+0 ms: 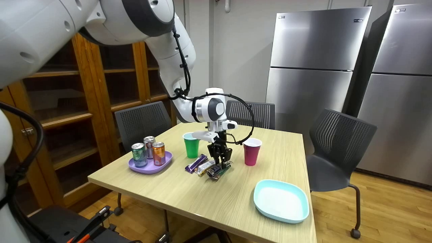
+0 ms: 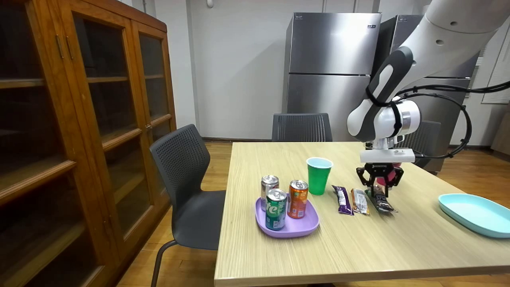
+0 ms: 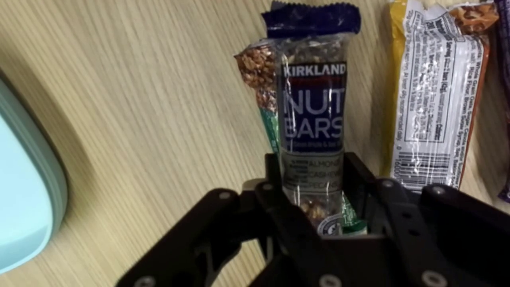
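Note:
My gripper (image 1: 221,164) points down at the table and also shows in an exterior view (image 2: 379,192). In the wrist view its fingers (image 3: 312,169) are closing around a clear-and-navy nut bar (image 3: 312,103), which also shows in an exterior view (image 2: 382,202). A green-wrapped bar (image 3: 269,123) lies under the nut bar, mostly covered by it. A white-and-yellow bar (image 3: 438,95) lies beside them, apart from the fingers. A purple-wrapped bar (image 2: 342,200) lies beyond it, at the edge of the wrist view (image 3: 505,24).
A green cup (image 1: 192,147) and a magenta cup (image 1: 252,154) stand on either side of the gripper. A purple tray (image 2: 293,230) holds a green can, a silver can and an orange can. A light-blue tray (image 1: 280,202) sits near the table edge. Chairs surround the table (image 1: 189,199).

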Controlling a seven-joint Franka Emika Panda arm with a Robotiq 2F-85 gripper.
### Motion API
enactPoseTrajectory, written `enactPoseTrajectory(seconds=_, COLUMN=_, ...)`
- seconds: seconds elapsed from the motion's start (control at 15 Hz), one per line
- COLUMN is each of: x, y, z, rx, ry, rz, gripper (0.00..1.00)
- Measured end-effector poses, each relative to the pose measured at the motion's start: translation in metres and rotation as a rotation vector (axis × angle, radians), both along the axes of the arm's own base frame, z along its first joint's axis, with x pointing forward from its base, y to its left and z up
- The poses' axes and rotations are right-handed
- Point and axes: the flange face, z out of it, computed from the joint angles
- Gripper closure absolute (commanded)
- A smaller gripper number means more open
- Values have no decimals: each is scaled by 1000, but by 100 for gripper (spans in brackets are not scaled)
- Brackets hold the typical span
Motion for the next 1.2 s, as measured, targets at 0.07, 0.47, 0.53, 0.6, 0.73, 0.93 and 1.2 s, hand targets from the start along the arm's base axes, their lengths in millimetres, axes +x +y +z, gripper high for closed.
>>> enactPoseTrajectory(seconds=0.07, x=0, y=0, z=0, rx=0, ry=0, rz=0, gripper=95)
enactPoseTrajectory(seconds=0.47, x=3, y=-1, z=2, rx=-2, ry=-7, rz=-5, gripper=94)
enactPoseTrajectory(seconds=0.53, x=3, y=-2, z=4, rx=-4, ry=-12, rz=-8, gripper=94)
enactPoseTrajectory(seconds=0.6, x=4, y=-3, z=6, rx=-6, ry=-19, rz=-13, gripper=94)
enactPoseTrajectory(seconds=0.73, x=8, y=-7, z=16, rx=-11, ry=-44, rz=-27, gripper=94)
enactPoseTrajectory(seconds=0.93, x=15, y=-18, z=38, rx=-25, ry=-100, rz=-54, gripper=94)
enactPoseTrajectory(seconds=1.2, x=13, y=-42, z=66, rx=-48, ry=-159, rz=-108, gripper=94)
